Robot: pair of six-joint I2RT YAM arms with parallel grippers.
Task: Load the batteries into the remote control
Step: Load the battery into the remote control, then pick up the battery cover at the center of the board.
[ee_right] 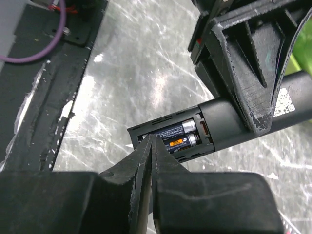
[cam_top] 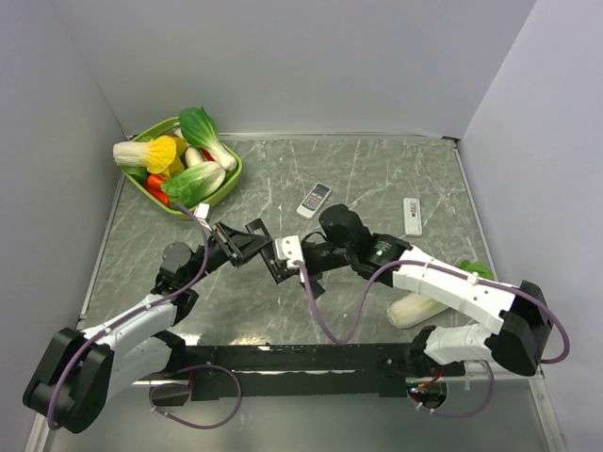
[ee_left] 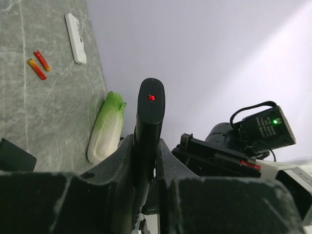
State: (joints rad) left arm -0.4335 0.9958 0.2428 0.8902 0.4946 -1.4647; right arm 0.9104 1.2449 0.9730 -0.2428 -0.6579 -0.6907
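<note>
- We see two dark batteries [ee_right: 179, 136] lying side by side in the open battery bay of the black remote control [ee_right: 229, 117]. Their silvery ends face the middle of the remote's body.
- In the right wrist view, that bay sits just at 3 o'clock from the tips of the right gripper [ee_right: 151, 139], right beside them. We cannot tell whether the tips actually touch the remote's edge or the cells.
- The right gripper's fingers are pressed together with only a hairline seam between them, and we see nothing pinched in it.
- The left gripper [ee_left: 146, 144] is clamped on the black remote, one finger on its back and one on its front. The remote is held flat above the table [cam_top: 377, 169], back up, and a red light shows on its far end in the left wrist view.
- Two orange-red batteries [ee_left: 39, 65] lie loose on the table and close together, at 10 o'clock from the held remote in the left wrist view.
- A white remote [ee_left: 76, 31] lies just beyond them at 11 o'clock.
- A napa cabbage [ee_left: 105, 129] rests beside the wall, at 9 o'clock from the held remote.
- From above, the two grippers meet near the table's centre. A small grey remote [cam_top: 315, 199] lies at 1 o'clock from them, and a green basket [cam_top: 236, 175] of vegetables at 10 o'clock.
</note>
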